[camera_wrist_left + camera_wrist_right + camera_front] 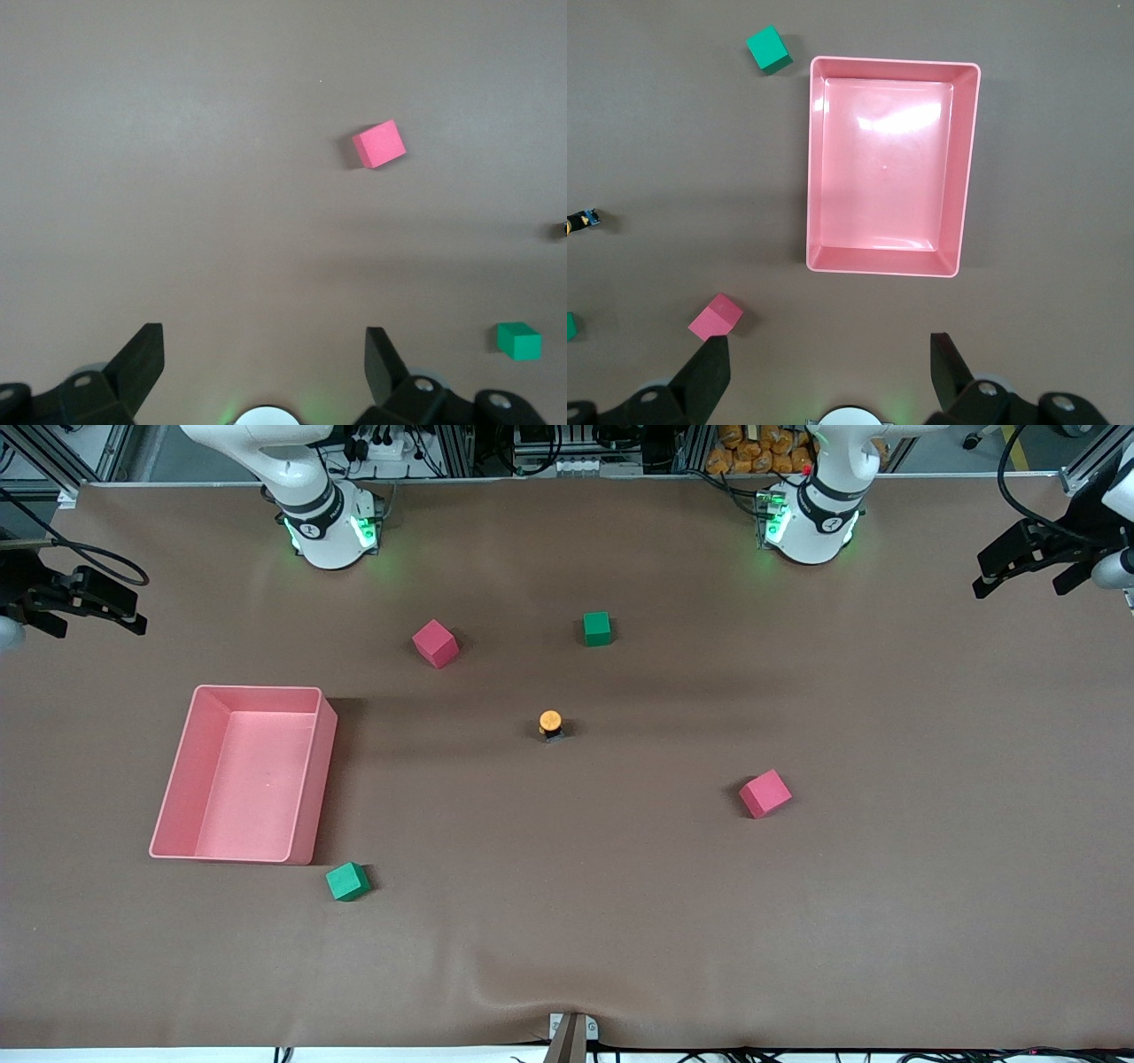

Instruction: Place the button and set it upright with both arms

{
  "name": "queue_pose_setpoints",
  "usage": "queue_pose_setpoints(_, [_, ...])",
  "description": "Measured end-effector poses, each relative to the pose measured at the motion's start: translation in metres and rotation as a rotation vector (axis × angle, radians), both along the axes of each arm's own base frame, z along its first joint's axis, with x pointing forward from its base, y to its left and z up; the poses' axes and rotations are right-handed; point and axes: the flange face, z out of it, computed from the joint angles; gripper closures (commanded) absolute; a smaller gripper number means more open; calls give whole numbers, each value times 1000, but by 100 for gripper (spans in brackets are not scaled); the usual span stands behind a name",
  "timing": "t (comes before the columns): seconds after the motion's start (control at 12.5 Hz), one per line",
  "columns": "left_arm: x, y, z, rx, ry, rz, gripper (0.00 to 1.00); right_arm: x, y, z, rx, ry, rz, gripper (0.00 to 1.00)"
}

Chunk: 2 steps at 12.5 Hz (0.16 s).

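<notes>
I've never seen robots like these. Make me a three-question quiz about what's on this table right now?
1. True or false: the button lies inside the pink tray.
2. How many foam cubes are on the table?
3. Which describes the left gripper and right gripper? A) both open, holding nothing B) both shut on cubes C) one holds the button

Key: 1. False; it stands on the bare table, orange cap up. 2. Four: two pink, two green. 3. A.
</notes>
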Motion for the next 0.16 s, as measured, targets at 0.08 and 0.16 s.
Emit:
queue_pose_setpoints(0.08, [0,0,1,0,1,-5,0,0,0,0,0,0,0,0])
queue_pose_setpoints(0.16, [-1,0,4,0,1,-6,0,0,0,0,0,0,0,0])
